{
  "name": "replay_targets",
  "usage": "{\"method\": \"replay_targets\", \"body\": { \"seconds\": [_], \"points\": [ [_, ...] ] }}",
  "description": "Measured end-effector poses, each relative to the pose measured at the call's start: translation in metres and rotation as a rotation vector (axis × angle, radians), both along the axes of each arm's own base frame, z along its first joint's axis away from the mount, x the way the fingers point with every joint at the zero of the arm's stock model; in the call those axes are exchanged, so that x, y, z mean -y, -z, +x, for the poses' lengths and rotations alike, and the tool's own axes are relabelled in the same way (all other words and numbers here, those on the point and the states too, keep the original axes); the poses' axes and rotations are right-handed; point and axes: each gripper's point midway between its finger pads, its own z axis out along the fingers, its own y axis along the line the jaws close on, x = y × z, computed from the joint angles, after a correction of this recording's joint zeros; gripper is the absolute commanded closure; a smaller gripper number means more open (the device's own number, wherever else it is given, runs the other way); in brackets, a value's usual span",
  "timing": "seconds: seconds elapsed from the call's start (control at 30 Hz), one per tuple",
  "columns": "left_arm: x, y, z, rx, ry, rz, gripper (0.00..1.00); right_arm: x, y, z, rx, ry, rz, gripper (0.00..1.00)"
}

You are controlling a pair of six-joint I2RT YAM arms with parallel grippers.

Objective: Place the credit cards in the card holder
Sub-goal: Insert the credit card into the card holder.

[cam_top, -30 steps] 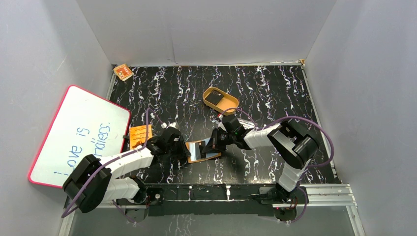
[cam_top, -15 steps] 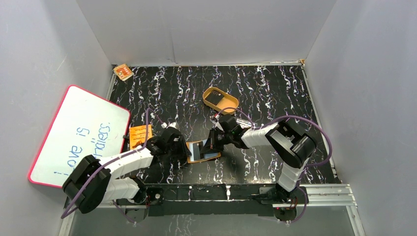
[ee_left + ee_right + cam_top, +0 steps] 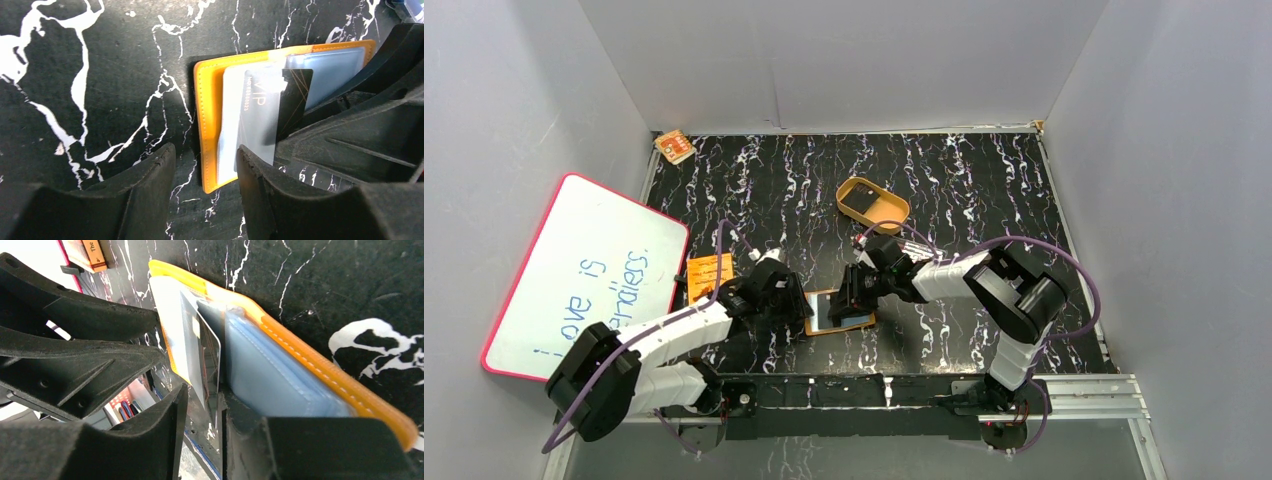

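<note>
One credit card [image 3: 260,107] lies across the open card holder [image 3: 207,125]; can't tell if its leading edge is inside a pocket yet. Holder is blue side up, close to the tabletop's [image 3: 984,180] near edge, about mid-width. Right hand [image 3: 202,400] is opening around the card's outer end, with the card at a clear pocket. Left hand [image 3: 205,160] has its fingers apart, straddling the holder's left edge and gripping nothing. Second card [image 3: 861,200] sits in the tan tray [image 3: 896,214], further back.

Risks:
- Card looks skewed to the slot, so a push may snag the pocket lip, bow the card, or shove the unclamped holder sideways.
- An early release could leave the card loose on top.

Surface is glossy black marble print, likely slick. Whiteboard [image 3: 584,270] leans off the left edge, with the orange booklet [image 3: 709,271] beside it. Plain grey walls [image 3: 844,60] on three sides.
</note>
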Motion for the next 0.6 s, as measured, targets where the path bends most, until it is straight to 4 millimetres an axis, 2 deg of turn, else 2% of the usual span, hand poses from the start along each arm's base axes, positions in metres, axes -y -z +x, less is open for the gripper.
{"method": "replay_targets", "body": {
  "seconds": [0.3, 0.6],
  "points": [
    [-0.012, 0.002, -0.001, 0.005, -0.018, 0.050, 0.61, 0.004, -0.002, 0.001, 0.020, -0.002, -0.040, 0.59],
    [-0.009, 0.004, 0.002, 0.012, -0.018, 0.043, 0.72, 0.009, -0.002, 0.003, 0.049, -0.010, -0.095, 0.59]
  ]
}}
